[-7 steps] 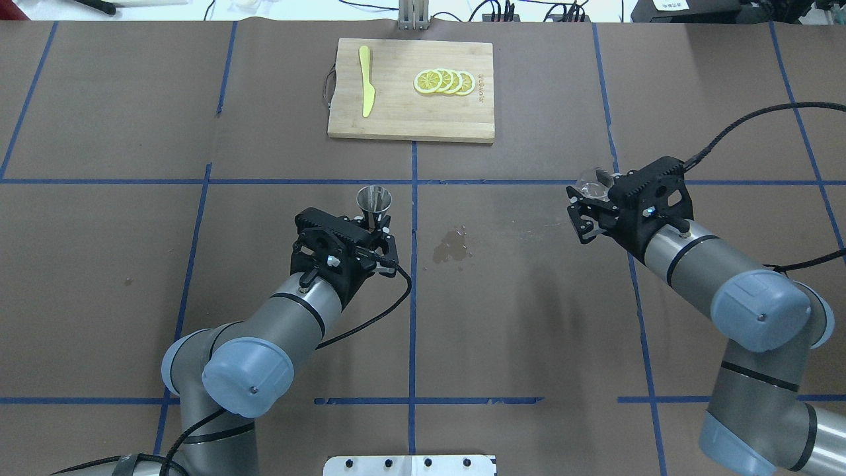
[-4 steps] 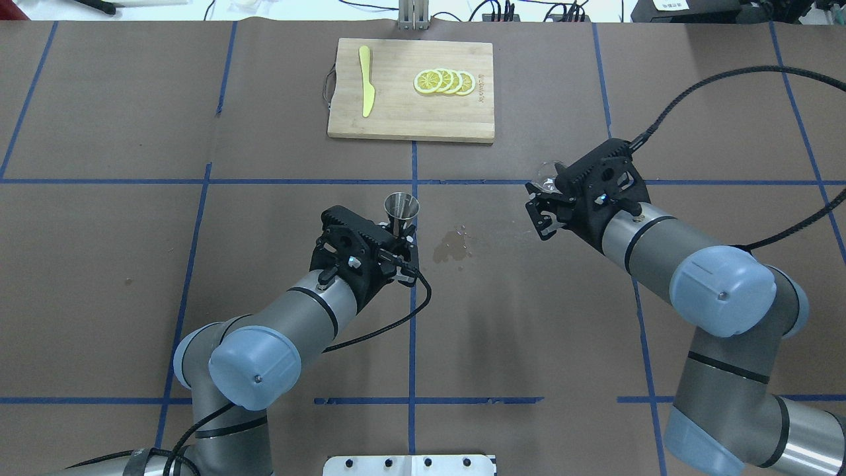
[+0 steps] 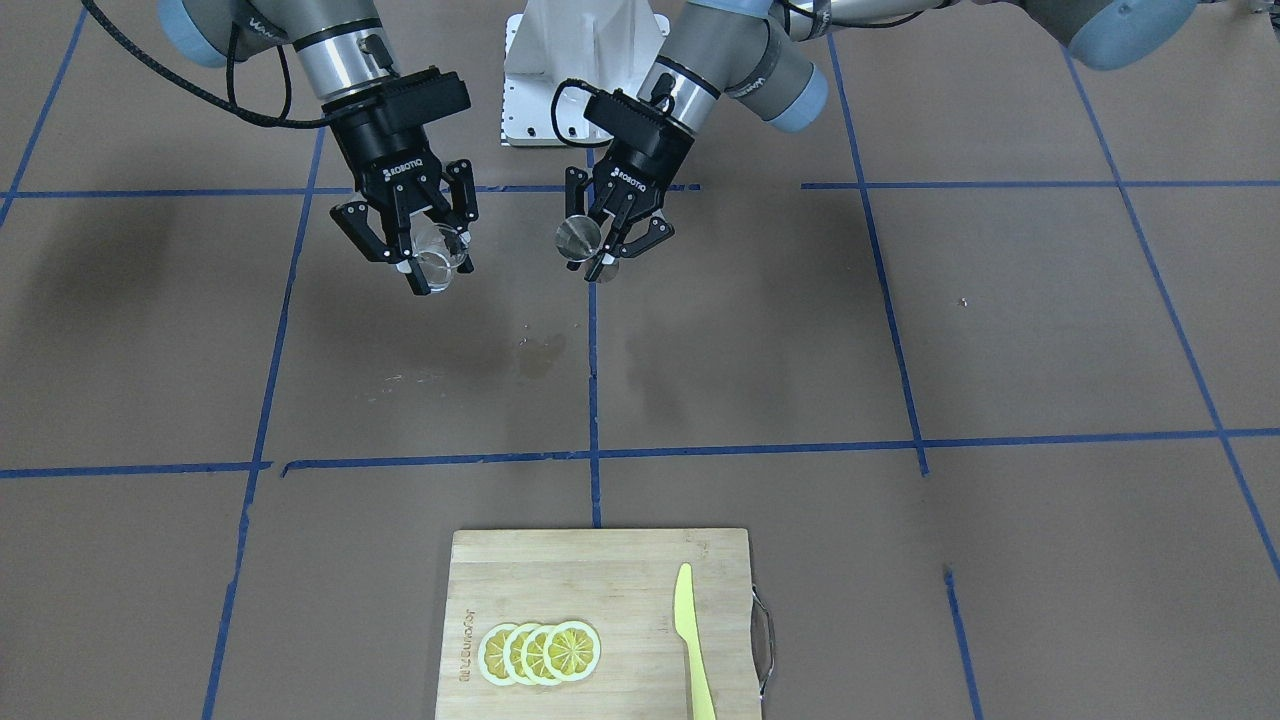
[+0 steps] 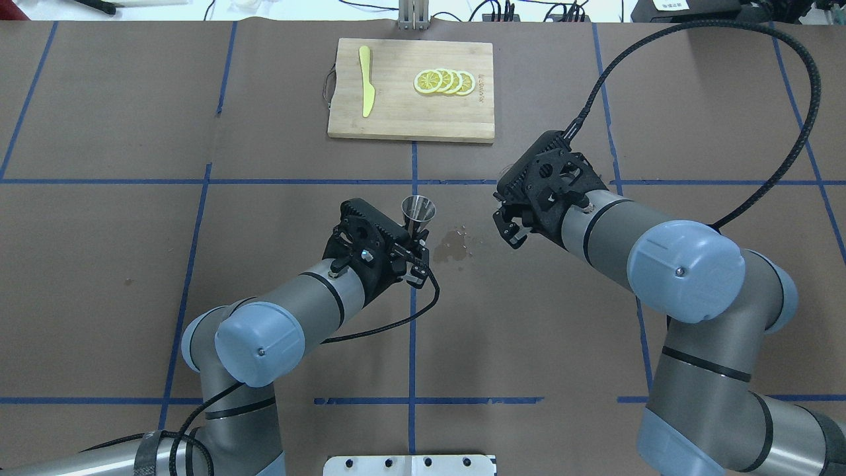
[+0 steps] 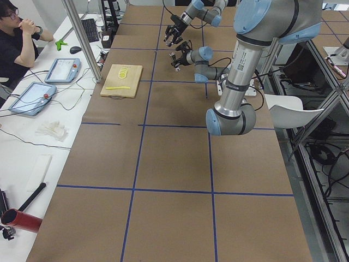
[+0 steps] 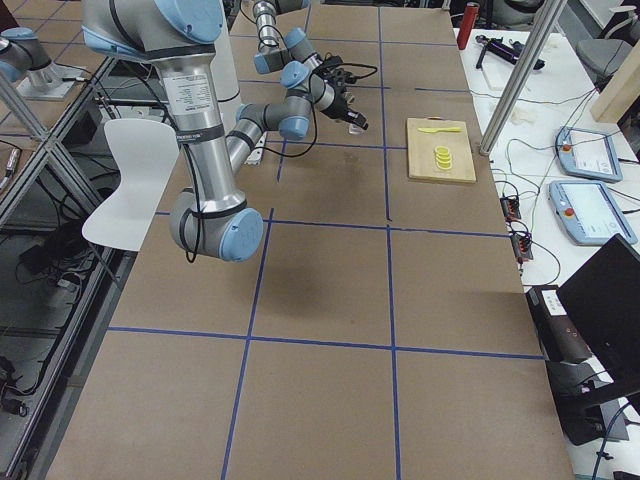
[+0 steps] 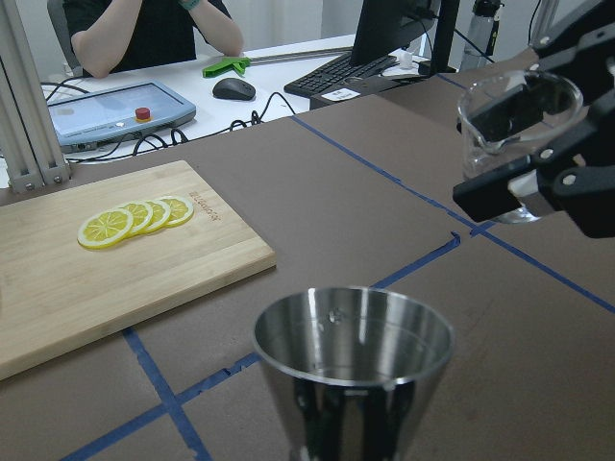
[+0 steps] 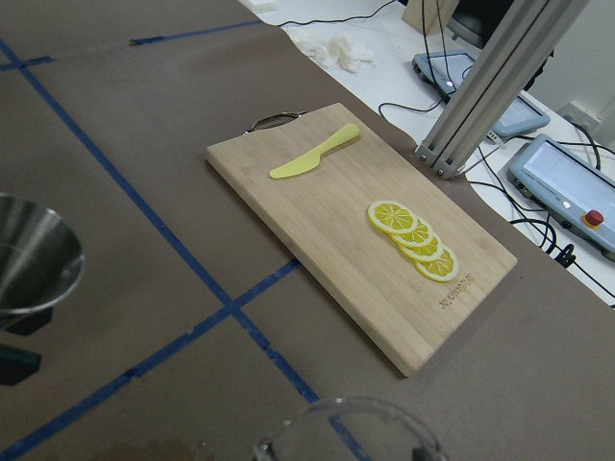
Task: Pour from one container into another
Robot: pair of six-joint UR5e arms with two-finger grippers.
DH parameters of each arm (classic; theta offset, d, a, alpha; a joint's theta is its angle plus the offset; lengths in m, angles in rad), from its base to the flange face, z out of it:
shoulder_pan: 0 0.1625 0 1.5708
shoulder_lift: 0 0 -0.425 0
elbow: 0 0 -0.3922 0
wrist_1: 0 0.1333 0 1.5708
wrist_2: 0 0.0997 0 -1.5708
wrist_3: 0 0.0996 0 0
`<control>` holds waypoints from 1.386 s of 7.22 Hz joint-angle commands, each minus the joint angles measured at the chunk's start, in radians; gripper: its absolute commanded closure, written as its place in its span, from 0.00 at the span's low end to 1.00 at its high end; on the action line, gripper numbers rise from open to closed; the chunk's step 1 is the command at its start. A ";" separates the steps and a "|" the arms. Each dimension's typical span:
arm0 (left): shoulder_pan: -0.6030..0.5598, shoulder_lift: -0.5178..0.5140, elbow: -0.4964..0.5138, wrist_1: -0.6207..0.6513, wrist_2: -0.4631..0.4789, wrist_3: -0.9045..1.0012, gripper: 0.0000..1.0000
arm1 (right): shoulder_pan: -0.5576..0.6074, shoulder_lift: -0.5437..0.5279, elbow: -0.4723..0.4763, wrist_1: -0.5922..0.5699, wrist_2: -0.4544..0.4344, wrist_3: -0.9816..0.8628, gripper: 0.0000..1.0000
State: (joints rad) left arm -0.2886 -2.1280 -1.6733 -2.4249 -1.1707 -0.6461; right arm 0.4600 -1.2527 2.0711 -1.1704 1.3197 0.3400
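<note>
Right gripper (image 3: 432, 272) clamps small clear glass cup (image 3: 438, 250); centre its lip above grey hourglass steel jigger (image 3: 579, 238) clamped by left gripper (image 3: 612, 255).

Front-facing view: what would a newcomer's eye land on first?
Two raised grippers side by side: the right gripper holds a clear glass cup, the left gripper a steel jigger, a gap between them. A wet stain marks the table below them, and a cutting board with lemon slices and a yellow knife lies at the far side from the robot.
</note>
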 commanded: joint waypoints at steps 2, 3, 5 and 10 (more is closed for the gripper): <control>-0.001 -0.003 0.037 -0.045 -0.003 0.000 1.00 | -0.053 0.028 0.034 -0.089 0.029 -0.094 1.00; -0.001 -0.003 0.037 -0.045 -0.013 0.000 1.00 | -0.053 0.044 0.034 -0.113 0.029 -0.123 1.00; 0.000 -0.009 0.043 -0.046 -0.041 0.000 1.00 | -0.055 0.099 0.037 -0.216 0.030 -0.168 1.00; 0.002 -0.038 0.063 -0.046 -0.084 0.002 1.00 | -0.049 0.188 0.040 -0.349 0.026 -0.231 1.00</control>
State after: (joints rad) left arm -0.2869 -2.1597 -1.6189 -2.4712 -1.2498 -0.6444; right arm 0.4095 -1.1029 2.1114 -1.4652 1.3465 0.1124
